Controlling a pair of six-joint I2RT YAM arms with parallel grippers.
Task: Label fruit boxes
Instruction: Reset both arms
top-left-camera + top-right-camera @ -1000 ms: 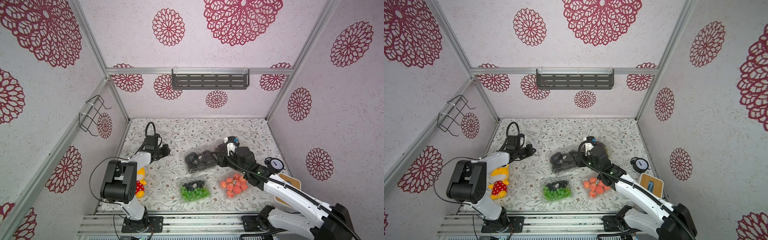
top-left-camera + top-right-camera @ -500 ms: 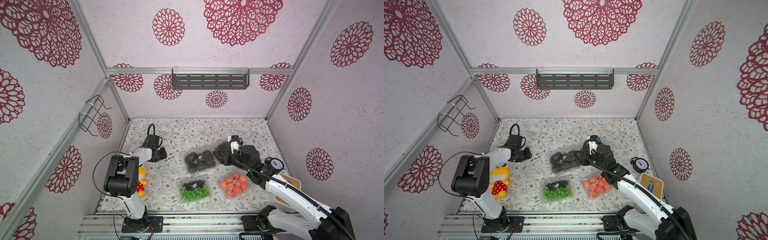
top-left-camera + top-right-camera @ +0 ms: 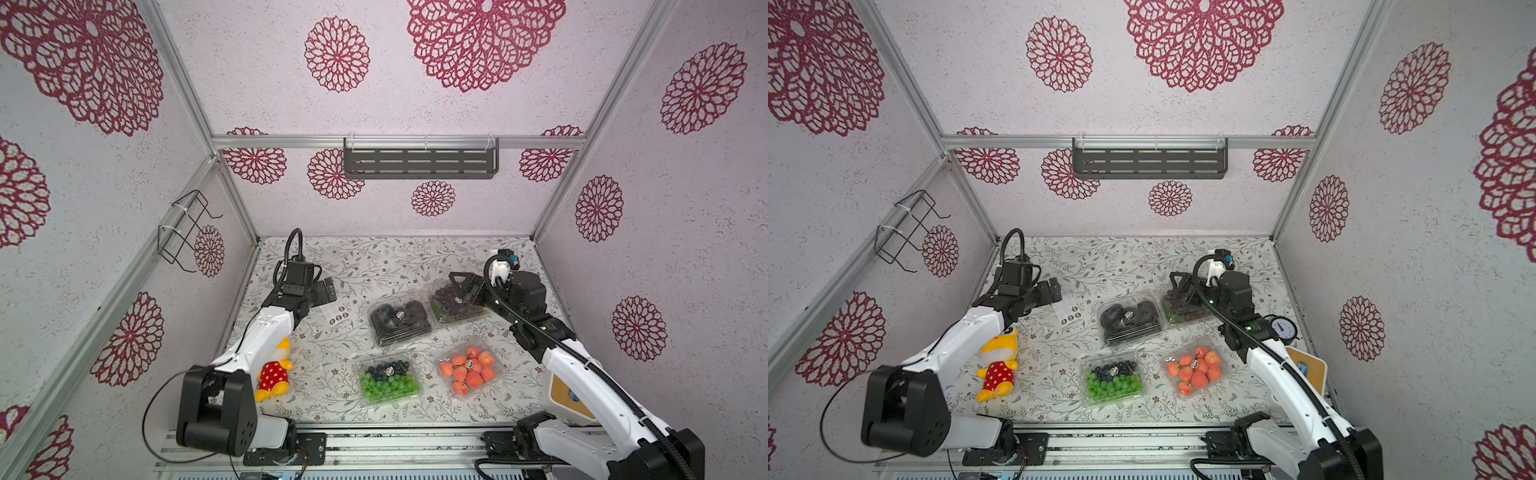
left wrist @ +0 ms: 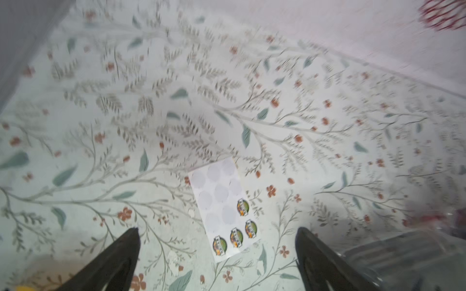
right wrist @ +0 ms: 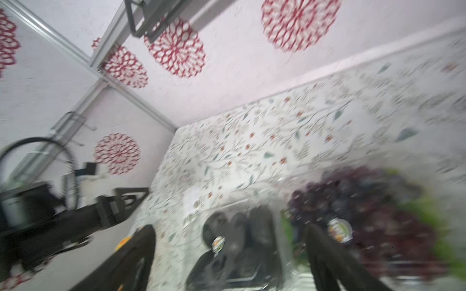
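Fruit boxes (image 3: 388,380): clear, glossy plastic, with glare on the lids. Sticker sheet (image 4: 224,209): smooth white paper carrying glossy printed stickers. Table covering (image 3: 374,266): matt, floral print. Walls (image 3: 415,104): rough, grainy, matt. Frame rail (image 3: 291,142): bare satin metal. Shelf (image 3: 419,164): dark grey, matt; metal or plastic undetermined. Wire rack (image 3: 187,232): thin black wire. Toy (image 3: 274,374): soft cloth plush. Left arm shell (image 3: 266,336): smooth white plastic.

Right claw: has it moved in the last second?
Yes. The right claw moved away from the black fruit box, toward the back wall.
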